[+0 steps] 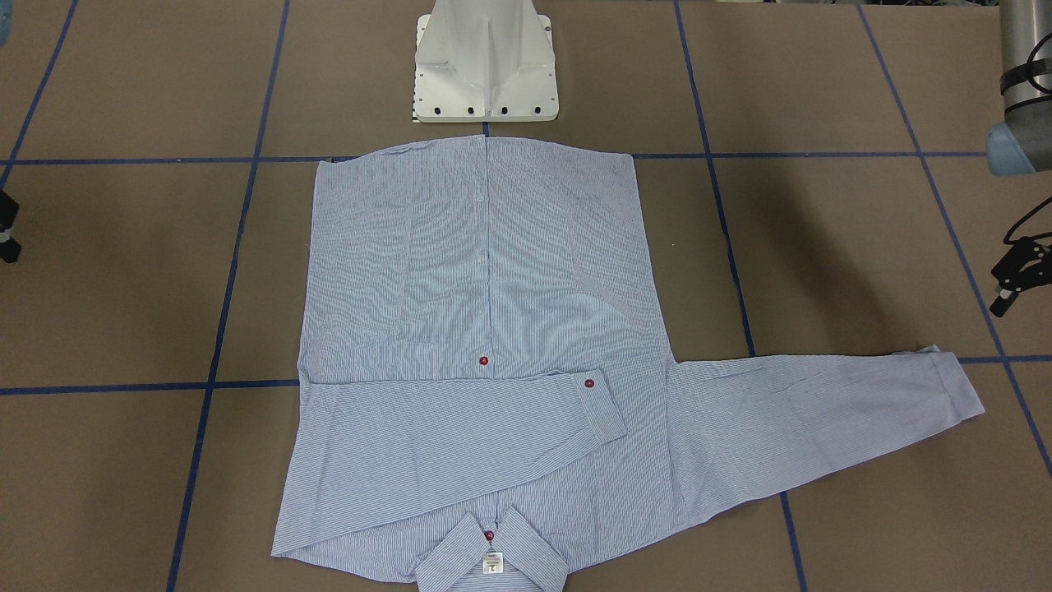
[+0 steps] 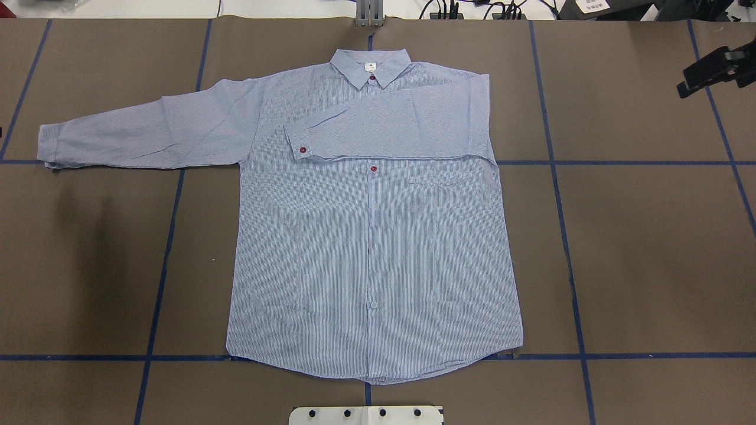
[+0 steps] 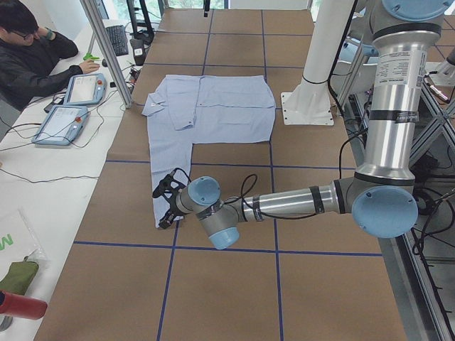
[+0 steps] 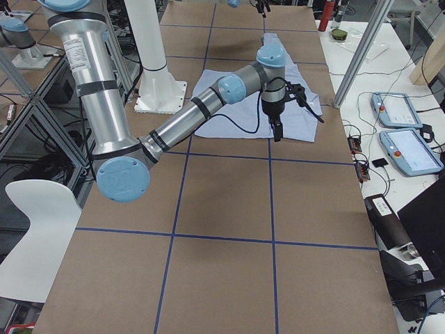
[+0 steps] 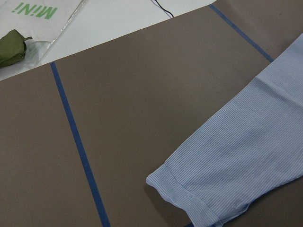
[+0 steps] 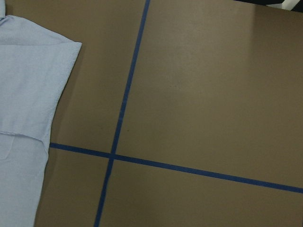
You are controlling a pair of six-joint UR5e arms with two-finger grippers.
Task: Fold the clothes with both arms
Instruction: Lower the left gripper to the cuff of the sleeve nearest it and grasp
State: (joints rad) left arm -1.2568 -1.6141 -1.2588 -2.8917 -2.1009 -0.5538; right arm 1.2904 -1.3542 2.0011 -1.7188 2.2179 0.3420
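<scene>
Shirt [image 2: 372, 248] flat on surface [image 2: 649, 248], collar at overhead frame's top, hem at bottom; my left end effector [image 3: 163, 207] and right end effector [image 2: 711, 68] are open.

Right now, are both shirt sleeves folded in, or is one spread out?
One each: the right-side sleeve lies folded across the shirt; the left-side sleeve stretches flat on the table.

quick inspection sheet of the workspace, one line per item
surface: brown table, blue tape grid
job's things: shirt flat, front up; one sleeve folded across chest, other sleeve stretched out
clutter: nothing seen
claws: left claw open, empty, near the outstretched cuff; right claw open, empty, off the shirt
cables: black cable looped along left arm
surroundings: operator seated at side bench with two pendants
</scene>
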